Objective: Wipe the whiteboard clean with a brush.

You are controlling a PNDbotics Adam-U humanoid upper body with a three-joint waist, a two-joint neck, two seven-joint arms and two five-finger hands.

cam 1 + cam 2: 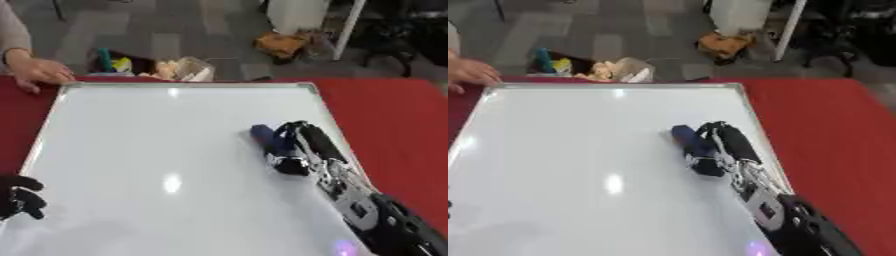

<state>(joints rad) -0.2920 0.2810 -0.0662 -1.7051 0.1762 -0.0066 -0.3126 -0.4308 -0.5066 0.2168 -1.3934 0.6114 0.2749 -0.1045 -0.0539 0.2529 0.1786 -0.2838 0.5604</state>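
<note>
The brush is gripped by the curled right hand on the whiteboard; wiping is underway, and a sweep leftward is called for.

- I see even, bright overhead light; two glare spots sit on the whiteboard, toward twelve and centre.
- Everything looks soft, slightly blurred.

The whiteboard was plain white with a silvery frame, sitting on a bright red table. The brush was dark blue, and the right hand on it was black with silver bits.
</note>
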